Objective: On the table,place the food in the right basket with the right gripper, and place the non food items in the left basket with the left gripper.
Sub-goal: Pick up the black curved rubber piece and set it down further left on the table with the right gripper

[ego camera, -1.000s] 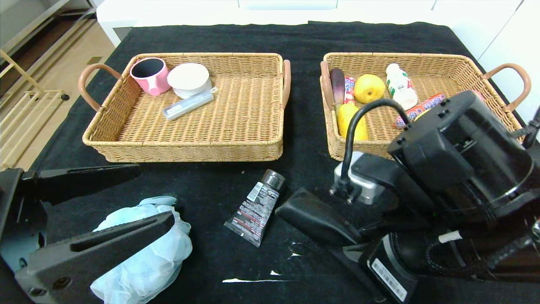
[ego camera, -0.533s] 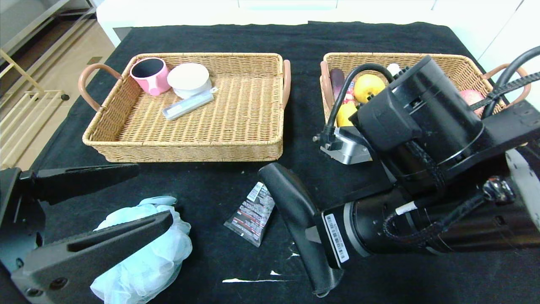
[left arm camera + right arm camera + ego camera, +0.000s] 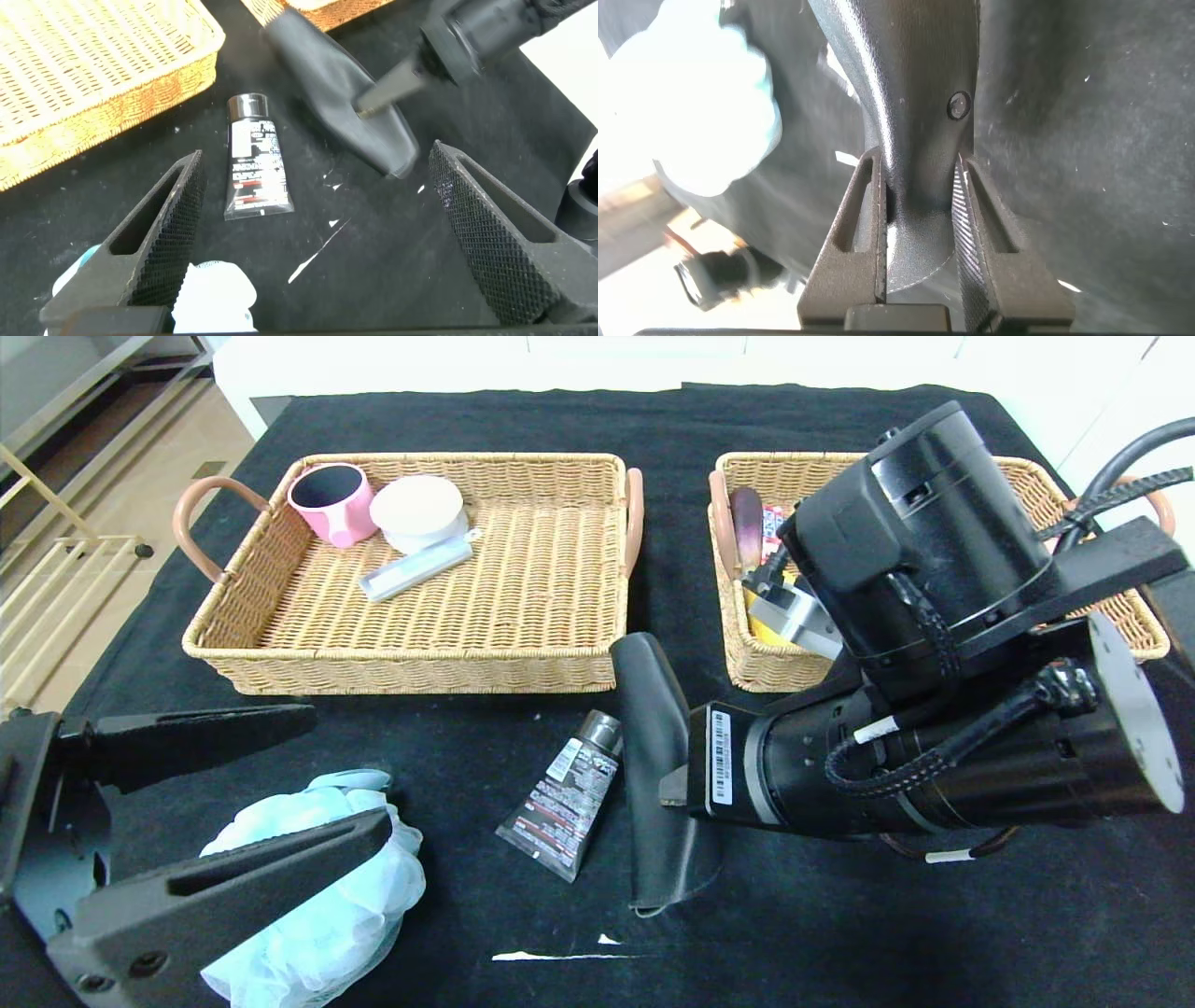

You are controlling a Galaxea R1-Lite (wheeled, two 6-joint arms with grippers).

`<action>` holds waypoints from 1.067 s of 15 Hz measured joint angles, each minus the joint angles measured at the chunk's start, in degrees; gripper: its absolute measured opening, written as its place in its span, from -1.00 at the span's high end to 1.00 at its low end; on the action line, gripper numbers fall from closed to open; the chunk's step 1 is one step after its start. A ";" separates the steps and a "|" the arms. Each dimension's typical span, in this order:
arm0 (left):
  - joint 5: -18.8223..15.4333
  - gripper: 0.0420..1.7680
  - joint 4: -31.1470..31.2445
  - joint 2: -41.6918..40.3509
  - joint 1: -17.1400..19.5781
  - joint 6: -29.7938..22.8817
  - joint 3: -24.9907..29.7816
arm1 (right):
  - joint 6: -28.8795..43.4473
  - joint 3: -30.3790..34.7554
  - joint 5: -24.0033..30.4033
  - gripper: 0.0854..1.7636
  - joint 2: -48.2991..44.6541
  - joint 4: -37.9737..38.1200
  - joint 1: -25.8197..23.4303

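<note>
Across the whole frame of the head view a black-covered table (image 3: pixel 485 420) is spread, with two wicker baskets set side by side in its upper half. At upper left the left basket (image 3: pixel 411 658) is seen holding a pink cup (image 3: pixel 331 504), a white bowl (image 3: pixel 417 513) and a grey case (image 3: pixel 415 571). At upper right the right basket (image 3: pixel 747 663) is largely hidden by the right arm, though a purple item (image 3: pixel 745 523) and something yellow are glimpsed inside. At centre right the right gripper (image 3: pixel 656 765) is laid sideways low over the cloth; in the right wrist view its fingers (image 3: pixel 864 233) are shown clamped on a black leather pouch (image 3: pixel 653 709). At lower left the left gripper (image 3: pixel 224 793) is held spread wide above a pale blue bath pouf (image 3: pixel 327 905). Just left of the pouch a dark tube (image 3: pixel 565 793) is lying flat on the cloth, cap toward the baskets.
</note>
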 joint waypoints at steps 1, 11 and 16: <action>-0.02 -0.94 0.00 0.06 -0.02 0.02 0.02 | 1.22 0.00 -0.24 0.50 0.38 -0.26 -0.39; 0.00 -0.94 0.00 0.33 -0.07 0.11 0.13 | 5.29 0.04 -2.30 0.52 3.08 -2.00 -2.54; 0.00 -0.94 0.00 0.33 -0.05 0.11 0.13 | 5.13 0.44 -2.34 -0.10 3.47 -2.02 -3.25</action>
